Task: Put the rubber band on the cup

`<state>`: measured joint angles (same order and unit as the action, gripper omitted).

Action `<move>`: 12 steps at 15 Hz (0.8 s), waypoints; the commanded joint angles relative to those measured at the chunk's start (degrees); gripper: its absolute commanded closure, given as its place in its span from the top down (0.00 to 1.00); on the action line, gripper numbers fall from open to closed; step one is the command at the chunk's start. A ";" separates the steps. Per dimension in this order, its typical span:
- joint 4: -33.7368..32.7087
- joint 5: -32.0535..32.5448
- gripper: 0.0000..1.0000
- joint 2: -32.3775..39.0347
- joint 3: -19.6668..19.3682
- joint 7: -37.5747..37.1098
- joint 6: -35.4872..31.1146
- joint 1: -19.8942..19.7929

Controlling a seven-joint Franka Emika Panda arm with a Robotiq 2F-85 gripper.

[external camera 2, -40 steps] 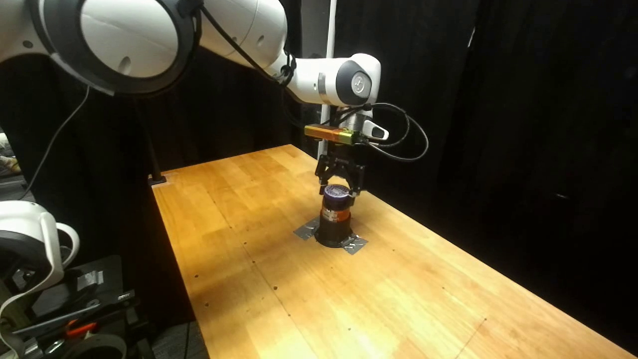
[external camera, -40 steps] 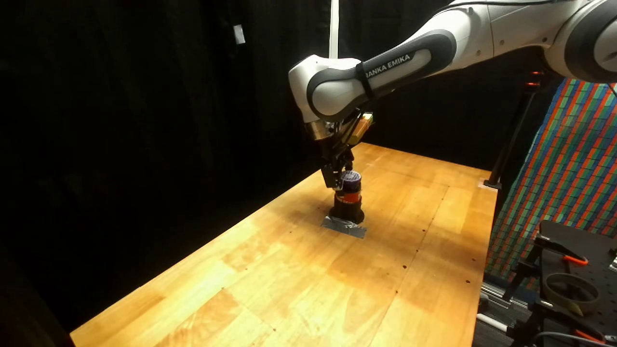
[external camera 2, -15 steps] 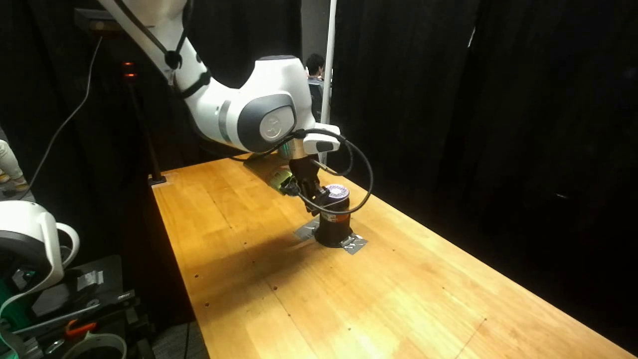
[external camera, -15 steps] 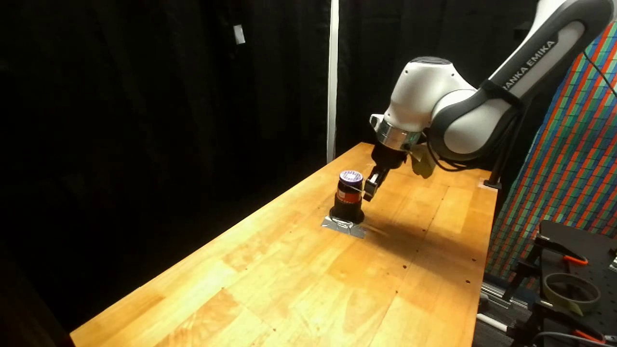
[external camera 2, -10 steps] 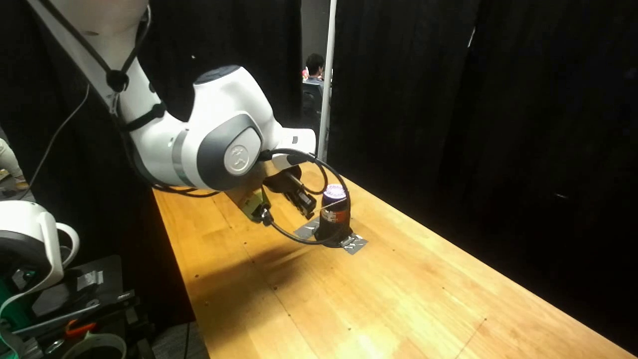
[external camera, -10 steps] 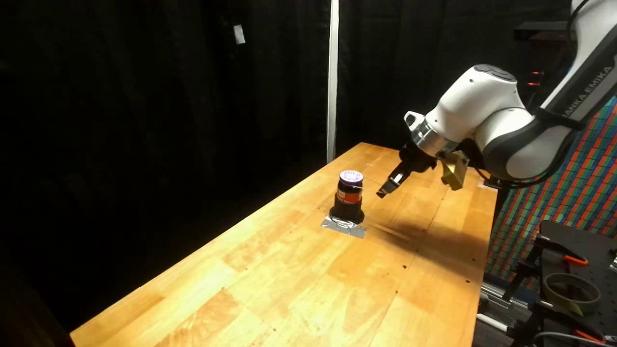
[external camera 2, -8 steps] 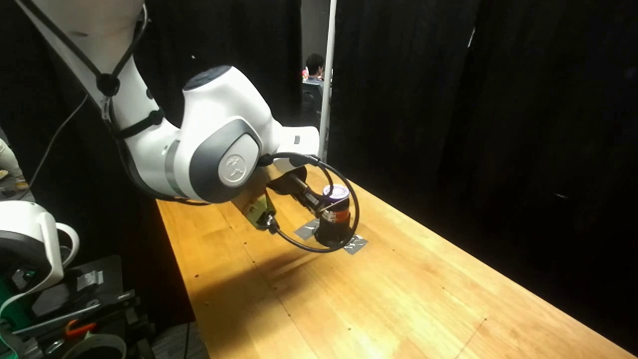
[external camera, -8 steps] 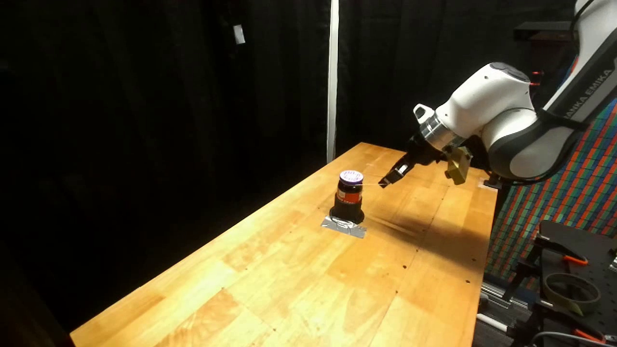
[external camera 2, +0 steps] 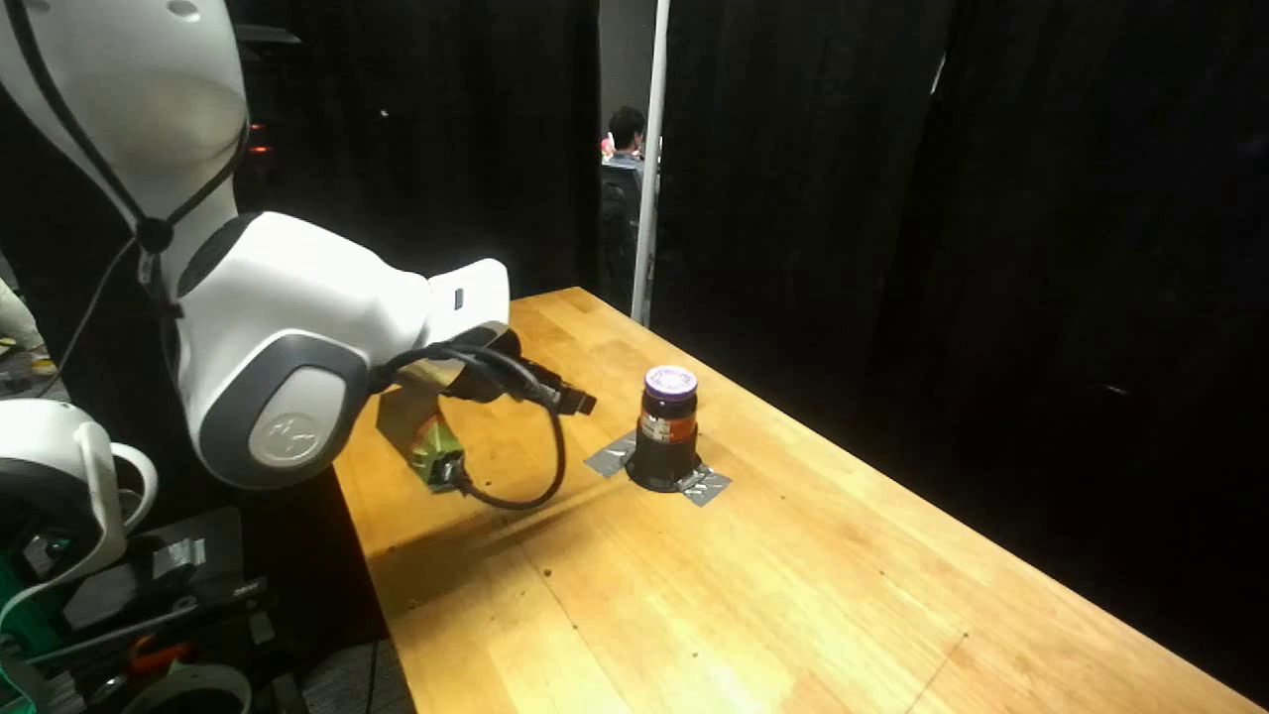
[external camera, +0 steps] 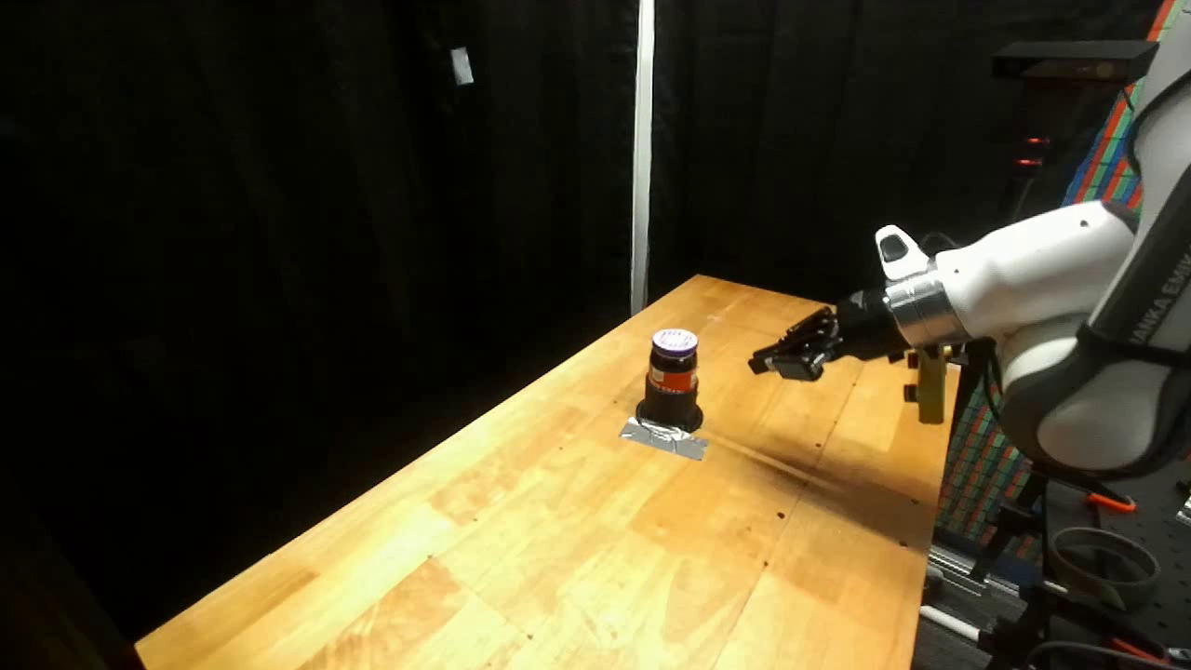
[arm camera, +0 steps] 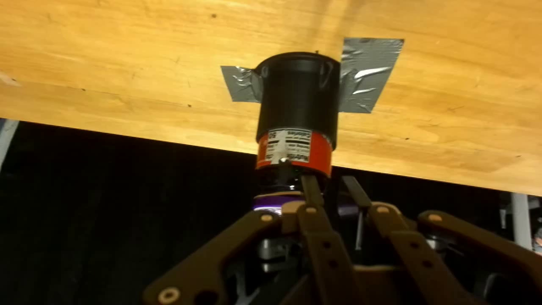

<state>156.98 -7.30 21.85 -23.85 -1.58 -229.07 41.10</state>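
Observation:
The cup (external camera: 674,379), a jar with an orange-red label and purple lid, stands upright in a black holder (external camera 2: 664,461). Its lettering is upside down in the wrist view. Just below the lid there, a thin tan line (arm camera: 281,193) appears to be the rubber band; the far side is hidden. My gripper (external camera: 765,366) is off to the cup's side in both exterior views, tilted almost level and apart from it. Seen from the wrist, the fingers (arm camera: 312,192) stand a narrow gap apart with nothing visibly held, nearly shut, and cover part of the lid.
Grey tape (external camera 2: 707,486) fixes the holder to the wooden table (external camera: 558,558). A cable loop (external camera 2: 555,456) hangs from the wrist beside the gold camera (external camera: 930,386). Behind the table rises a pale pole (external camera 2: 649,188). A side bench carries a tape roll (external camera: 1104,558).
My gripper has drawn away from the cup towards the arm's base and tilted nearly level. The thin strand stretched between cup and fingers half a second ago no longer shows.

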 commanded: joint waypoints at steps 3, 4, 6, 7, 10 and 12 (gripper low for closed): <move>1.86 -6.02 0.19 7.69 10.88 1.70 -17.91 -4.18; 1.30 -6.99 0.20 3.31 8.33 2.65 -12.58 -1.05; 1.13 -5.60 0.18 1.58 15.69 6.55 -9.93 -10.77; 0.77 -5.05 0.18 -2.67 15.39 9.32 -3.34 -11.62; 3.60 -11.56 0.44 -10.17 17.27 17.26 10.34 -14.15; 1.17 -22.43 0.52 -13.02 13.66 25.32 20.06 -10.03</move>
<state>157.05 -18.54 17.22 -8.20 13.47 -220.16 27.84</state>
